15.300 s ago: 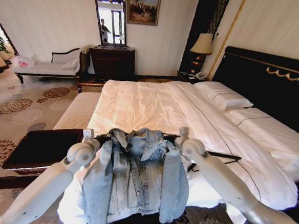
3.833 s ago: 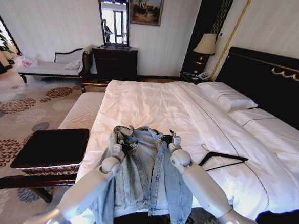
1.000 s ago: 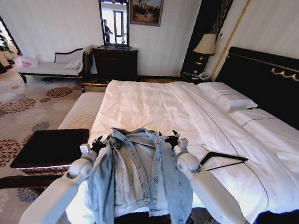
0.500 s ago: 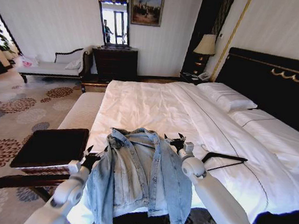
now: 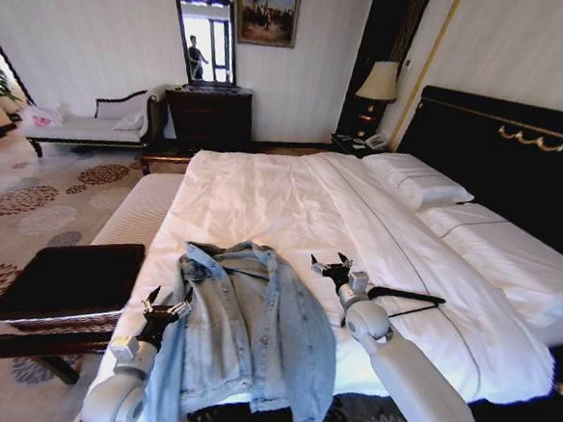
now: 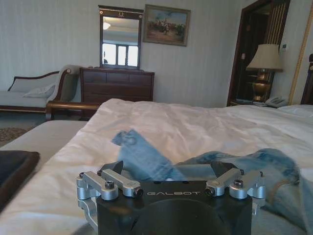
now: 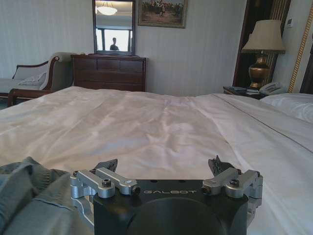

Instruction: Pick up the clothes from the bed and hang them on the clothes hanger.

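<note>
Left gripper [image 5: 167,304] and right gripper [image 5: 332,266] spread wide, empty, flanking denim jacket [image 5: 244,329]; bodies marked GALBOT.

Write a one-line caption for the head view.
Light-blue denim jacket spread on white-sheeted bed, open left gripper and right gripper flanking it.

Ahead of me, against the far wall, stands a dark wood dresser [image 5: 209,115] with a tall mirror [image 5: 205,37] above it and a framed painting [image 5: 267,11] just beside the mirror. Left of the dresser I see a chaise [image 5: 80,127] with white cushions. A lamp [image 5: 375,85] with a cream shade stands on the nightstand, a phone [image 5: 373,141] near its base. A dark bench [image 5: 54,280] sits on the patterned carpet [image 5: 16,210] at my left.
</note>
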Robot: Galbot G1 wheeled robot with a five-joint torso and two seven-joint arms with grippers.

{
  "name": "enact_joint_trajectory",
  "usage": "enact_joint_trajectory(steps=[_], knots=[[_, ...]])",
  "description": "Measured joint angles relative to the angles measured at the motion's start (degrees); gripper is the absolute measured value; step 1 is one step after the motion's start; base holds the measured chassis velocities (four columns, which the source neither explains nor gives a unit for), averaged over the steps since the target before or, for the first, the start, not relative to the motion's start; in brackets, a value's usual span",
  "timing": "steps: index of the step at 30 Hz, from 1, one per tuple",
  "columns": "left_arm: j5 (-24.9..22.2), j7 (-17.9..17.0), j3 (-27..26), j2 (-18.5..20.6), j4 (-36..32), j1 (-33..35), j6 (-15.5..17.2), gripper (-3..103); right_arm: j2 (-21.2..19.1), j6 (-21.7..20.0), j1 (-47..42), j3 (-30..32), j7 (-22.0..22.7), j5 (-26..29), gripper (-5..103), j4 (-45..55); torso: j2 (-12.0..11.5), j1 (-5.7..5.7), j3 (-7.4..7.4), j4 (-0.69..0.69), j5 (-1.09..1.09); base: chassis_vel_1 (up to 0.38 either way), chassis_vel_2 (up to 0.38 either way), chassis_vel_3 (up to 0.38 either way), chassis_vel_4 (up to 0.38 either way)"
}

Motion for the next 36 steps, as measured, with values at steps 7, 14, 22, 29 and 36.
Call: enact_joint_trajectory(steps=[7, 14, 22, 29, 36], knots=[[2.6, -0.2, 1.9, -0.5, -0.2, -0.5, -1.6, 100, -0.7, 0.2, -1.4, 1.0, -0.2, -0.1, 100, 0.9, 0.0, 0.0, 0.0, 0.01, 0.0, -0.093, -0.087, 0.098, 0.108], [4.5, 0.0, 2.4, -1.5, -0.4, 0.3, -2.6, 100, -1.2, 0.3, -2.6, 1.8, -0.3, -0.4, 100, 1.6, 0.0, 0.0, 0.0, 0.01, -0.01, -0.108, -0.11, 0.104, 0.106], [4.5, -0.1, 2.5, -1.9, 0.1, 1.0, -3.1, 100, -1.3, 0.7, -3.4, 1.8, -0.7, -0.8, 100, 1.5, 0.0, 0.0, 0.0, 0.01, 0.0, -0.109, -0.109, 0.103, 0.103], [4.8, -0.1, 2.7, -2.3, -0.1, 2.1, -3.7, 100, -1.7, 0.8, -4.0, 2.0, -1.0, -1.1, 100, 1.2, 0.0, 0.0, 0.0, 0.01, 0.0, -0.059, -0.07, 0.055, 0.067], [4.9, -0.1, 2.8, -2.5, 0.0, 3.5, -4.5, 100, -3.0, 1.1, -5.0, 2.2, -1.4, -1.2, 100, 1.1, 0.0, 0.0, 0.0, 0.02, 0.0, -0.046, -0.06, 0.056, 0.061]])
